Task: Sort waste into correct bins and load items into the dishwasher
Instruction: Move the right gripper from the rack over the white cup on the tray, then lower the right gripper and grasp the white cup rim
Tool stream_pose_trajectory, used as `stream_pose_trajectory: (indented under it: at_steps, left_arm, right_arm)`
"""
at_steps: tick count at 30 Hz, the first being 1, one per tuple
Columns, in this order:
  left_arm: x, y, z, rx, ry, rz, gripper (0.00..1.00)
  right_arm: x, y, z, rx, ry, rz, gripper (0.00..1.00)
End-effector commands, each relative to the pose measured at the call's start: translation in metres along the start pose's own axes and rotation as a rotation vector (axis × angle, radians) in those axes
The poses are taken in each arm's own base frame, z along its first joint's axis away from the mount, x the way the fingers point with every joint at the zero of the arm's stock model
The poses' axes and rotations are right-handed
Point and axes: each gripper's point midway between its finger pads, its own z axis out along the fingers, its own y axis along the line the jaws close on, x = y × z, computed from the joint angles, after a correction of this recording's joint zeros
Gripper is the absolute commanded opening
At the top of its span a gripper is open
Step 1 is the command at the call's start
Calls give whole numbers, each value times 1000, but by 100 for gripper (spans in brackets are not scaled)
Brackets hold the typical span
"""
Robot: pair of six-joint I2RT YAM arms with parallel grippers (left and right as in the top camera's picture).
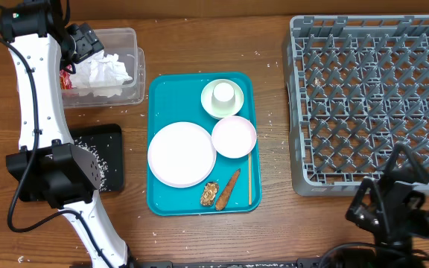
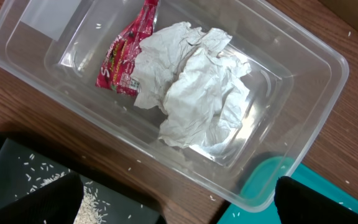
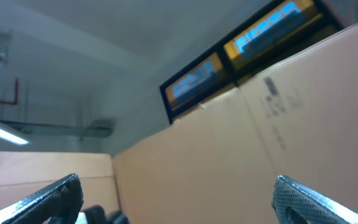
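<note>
Currently the clear tub point(image 2: 325, 70) holds napkins point(image 2: 197, 84) and wrapper point(image 2: 122, 62); left fingers point(image 2: 298, 202) and right fingers point(image 3: 306, 200) gape empty.

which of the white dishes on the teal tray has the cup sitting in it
The smallest dish, at the tray's far edge, holds the cup; the large plate and the pale-pink dish in front of it are bare.

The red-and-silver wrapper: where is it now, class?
Left wrist view: the wrapper lies inside the clear tub, left of and touching the crumpled napkin.
</note>
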Motion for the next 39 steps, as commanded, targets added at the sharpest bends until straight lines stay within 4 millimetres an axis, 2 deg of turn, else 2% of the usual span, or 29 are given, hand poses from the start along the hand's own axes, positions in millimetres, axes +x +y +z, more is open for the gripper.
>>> stream_pose_trajectory:
  at_steps: [1,4,7,8,12,13,16,17,18,21,22,23,25,28,30,33,37,39]
  left_arm:
    - [-1,-3,-13,18,-22,-11,100]
    - [-1,-3,-13,18,-22,-11,100]
    - [-1,-3,-13,18,-22,-11,100]
    - [-1,-3,-13,18,-22,-11,100]
    - [-1,-3,-13,18,-22,-11,100]
    - [-1,-3,-13,18,-22,-11,100]
    - [-1,-3,-13,18,-22,-11,100]
    - [-1,-3,-13,18,-22,-11,100]
    - [-1,-3,-13,18,-22,-12,100]
    - [-1,-3,-13,18,-22,-11,100]
    - [-1,-3,-13,18,-22,-12,100]
    - [-1,-3,-13,18,-22,-11,100]
    - [-1,-3,-13,18,-22,-11,100]
    - [-1,-3,-13,18,-22,-11,100]
    - [-1,-3,-13,18,-22,-12,100]
    - [-1,-3,-13,18,-22,-11,100]
    - [-1,-3,-13,18,-22,-11,100]
    - [-1,-3,-13,18,-22,-11,99]
  right_arm:
    - [-13,33,30,-121,80,-3,100]
    - [-5,46,61,-210,221,95,100]
    - [17,41,96,-247,373,228,100]
    - [34,37,113,-279,456,265,100]
    - [74,30,146,-372,605,303,100]
    - [98,29,160,-423,698,342,100]
    - [140,15,174,-449,860,396,100]
    - [154,6,177,-429,900,404,100]
    - [185,-18,181,-357,982,387,100]
    - [222,-61,177,-139,1084,310,100]
    - [242,-88,168,29,1142,210,100]
    - [251,-99,163,106,1167,145,100]
    - [262,-108,155,185,1198,51,100]
    - [281,-101,148,230,1236,-43,100]
    - [299,-81,147,219,1249,-82,100]
    - [319,-63,145,205,1266,-110,100]
    - [345,-55,143,203,1274,-141,100]
    - [356,-46,133,178,1318,-113,100]
